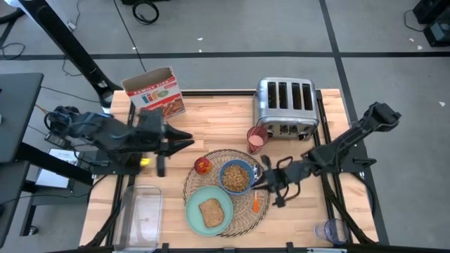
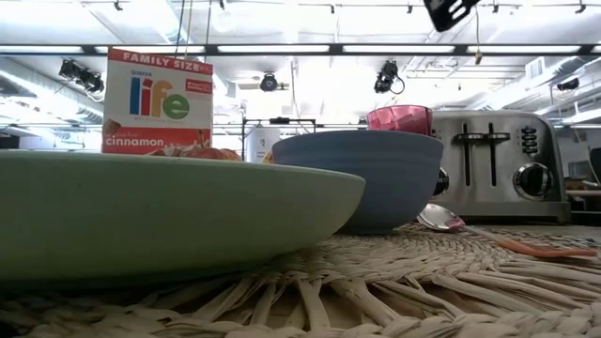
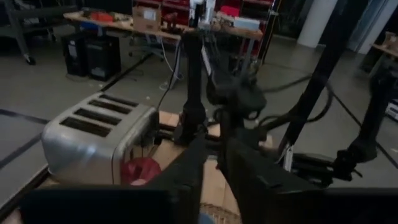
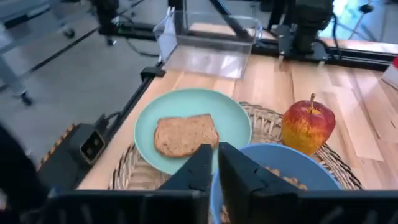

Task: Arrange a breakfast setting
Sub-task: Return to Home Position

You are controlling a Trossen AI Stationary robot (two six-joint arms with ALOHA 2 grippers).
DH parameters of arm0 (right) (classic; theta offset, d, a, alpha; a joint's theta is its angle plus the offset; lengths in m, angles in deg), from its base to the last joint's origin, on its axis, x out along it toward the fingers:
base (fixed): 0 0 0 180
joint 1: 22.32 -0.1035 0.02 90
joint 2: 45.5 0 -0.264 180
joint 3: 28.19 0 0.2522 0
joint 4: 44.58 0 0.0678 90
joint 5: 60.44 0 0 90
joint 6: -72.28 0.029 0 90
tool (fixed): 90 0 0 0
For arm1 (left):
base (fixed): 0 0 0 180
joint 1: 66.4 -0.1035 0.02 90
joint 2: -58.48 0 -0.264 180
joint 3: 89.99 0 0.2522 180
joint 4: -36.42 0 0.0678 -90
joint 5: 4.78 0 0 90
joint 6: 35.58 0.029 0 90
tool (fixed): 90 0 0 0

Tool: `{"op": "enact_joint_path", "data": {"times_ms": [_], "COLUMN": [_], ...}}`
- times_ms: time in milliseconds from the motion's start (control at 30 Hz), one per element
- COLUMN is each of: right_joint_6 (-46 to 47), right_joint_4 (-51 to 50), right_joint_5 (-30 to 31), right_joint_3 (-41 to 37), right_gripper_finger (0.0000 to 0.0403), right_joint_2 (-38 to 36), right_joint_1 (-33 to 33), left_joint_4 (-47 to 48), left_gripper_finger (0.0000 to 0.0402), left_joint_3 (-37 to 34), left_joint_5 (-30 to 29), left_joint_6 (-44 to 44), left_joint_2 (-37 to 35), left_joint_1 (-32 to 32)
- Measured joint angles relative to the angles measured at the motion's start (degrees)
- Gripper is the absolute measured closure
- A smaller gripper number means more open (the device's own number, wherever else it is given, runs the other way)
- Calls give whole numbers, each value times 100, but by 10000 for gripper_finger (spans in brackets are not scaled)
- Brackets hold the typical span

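- A round woven straw placemat lies on the wooden table, near its front edge
- A mint-green plate sits on the mat's front left; a toast slice lies flat on it
- A blue bowl filled with cereal stands just behind the plate, at the mat's middle
- A red apple stands upright on the mat's left edge, just beside the bowl
- An orange-handled spoon lies on the mat to the right of the bowl
- A pink cup stands off the mat, between it and a chrome toaster
- A cereal box is at the rear left; a clear bin is at the front left
- The left gripper hovers over bare table behind the apple; its fingers are drawn together, holding nothing
- The right gripper hangs over the mat's right edge beside the bowl; its fingers are closed to a slim gap, empty
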Motion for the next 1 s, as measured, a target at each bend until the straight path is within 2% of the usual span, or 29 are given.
{"op": "enact_joint_path", "data": {"times_ms": [100,167,300,400,600,733,833,900,933,1000], "right_joint_6": [-220,-250,-51,71,-90,-159,-504,-654,-804,-1055], "right_joint_4": [-246,-381,-229,-216,-187,18,192,279,326,300], "right_joint_5": [-481,-642,-744,-722,47,148,295,344,286,-14], "right_joint_3": [-4,-9,-10,-10,-6,-6,-6,-21,-64,-248], "right_gripper_finger": [393,394,388,394,387,369,363,361,361,361], "right_joint_2": [-158,-298,-741,-1149,-1746,-1914,-1978,-2067,-2132,-2324], "right_joint_1": [376,600,1024,1289,1609,1705,1791,1850,1886,1986], "left_joint_4": [-393,-616,-1353,-1802,-2018,-1909,-1902,-1848,-1839,-1794], "left_gripper_finger": [366,390,389,389,393,381,374,373,373,374], "left_joint_3": [-585,-1017,-1921,-2621,-3944,-4564,-4886,-5035,-5107,-5266], "left_joint_5": [554,955,1741,2043,2131,2135,2139,2129,2044,1936], "left_joint_6": [24,36,420,631,776,782,619,-185,-310,-41], "left_joint_2": [-7,-71,-445,-900,-2288,-2872,-3092,-3116,-3116,-3118], "left_joint_1": [-463,-774,-1432,-1880,-2549,-2675,-2685,-2648,-2637,-2657]}}
